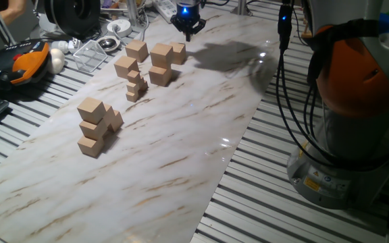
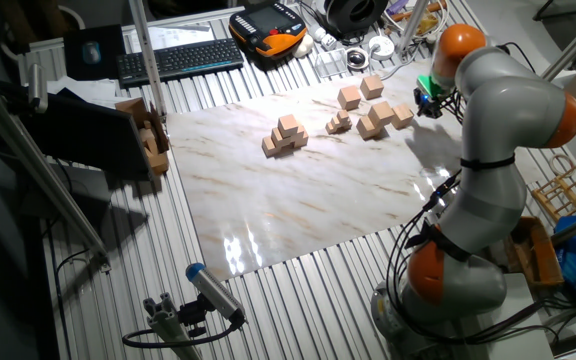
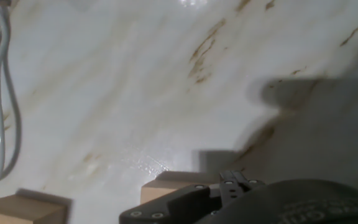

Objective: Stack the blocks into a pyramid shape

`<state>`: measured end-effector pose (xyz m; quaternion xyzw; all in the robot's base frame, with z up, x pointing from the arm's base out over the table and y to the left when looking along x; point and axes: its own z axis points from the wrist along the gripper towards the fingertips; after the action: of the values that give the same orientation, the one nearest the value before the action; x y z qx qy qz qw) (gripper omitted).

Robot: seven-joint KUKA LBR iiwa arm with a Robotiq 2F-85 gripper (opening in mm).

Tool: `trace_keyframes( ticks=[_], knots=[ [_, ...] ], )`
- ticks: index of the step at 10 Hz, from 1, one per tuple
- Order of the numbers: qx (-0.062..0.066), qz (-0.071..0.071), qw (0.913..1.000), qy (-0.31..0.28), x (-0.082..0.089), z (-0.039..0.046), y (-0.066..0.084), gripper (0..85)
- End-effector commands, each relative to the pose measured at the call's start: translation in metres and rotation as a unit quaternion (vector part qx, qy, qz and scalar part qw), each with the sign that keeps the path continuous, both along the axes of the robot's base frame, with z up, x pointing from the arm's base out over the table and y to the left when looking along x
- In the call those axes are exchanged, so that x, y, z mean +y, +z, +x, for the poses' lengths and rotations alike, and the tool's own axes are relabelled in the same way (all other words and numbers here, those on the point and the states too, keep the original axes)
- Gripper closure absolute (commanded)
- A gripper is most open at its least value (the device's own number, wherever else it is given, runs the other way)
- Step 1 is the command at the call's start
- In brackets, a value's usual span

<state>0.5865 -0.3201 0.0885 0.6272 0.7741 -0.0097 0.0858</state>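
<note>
A marble-patterned board (image 1: 181, 135) lies on a slatted table (image 1: 262, 202). The blocks (image 1: 150, 61) sit at upper centre, the pyramid (image 1: 96, 128) left of centre. The gripper (image 1: 188, 27) hangs above the blocks; it is shut.

White marble table (image 3: 104, 93), two tan blocks (image 3: 166, 186) at bottom edge, dark fingers (image 3: 191, 202), grey cable (image 3: 8, 93) left
</note>
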Motion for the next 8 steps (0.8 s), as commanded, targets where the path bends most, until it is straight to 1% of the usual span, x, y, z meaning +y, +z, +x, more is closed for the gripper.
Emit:
trace_keyframes(
  ticks=[1, 3, 4, 7, 8],
  knots=[
    [0.000, 0.001, 1.0000, 0.000, -0.0002, 0.0001, 0.0000, 85.0],
    [-0.001, 0.003, 1.0000, 0.006, -0.0022, -0.0017, -0.0038, 85.0],
    [-0.001, 0.000, 0.9999, 0.012, -0.0035, -0.0028, -0.0069, 85.0],
    [0.007, -0.002, 0.9998, 0.017, -0.0043, -0.0034, -0.0093, 85.0],
    [0.007, -0.005, 0.9998, 0.018, -0.0040, -0.0025, -0.0099, 85.0]
  ],
)
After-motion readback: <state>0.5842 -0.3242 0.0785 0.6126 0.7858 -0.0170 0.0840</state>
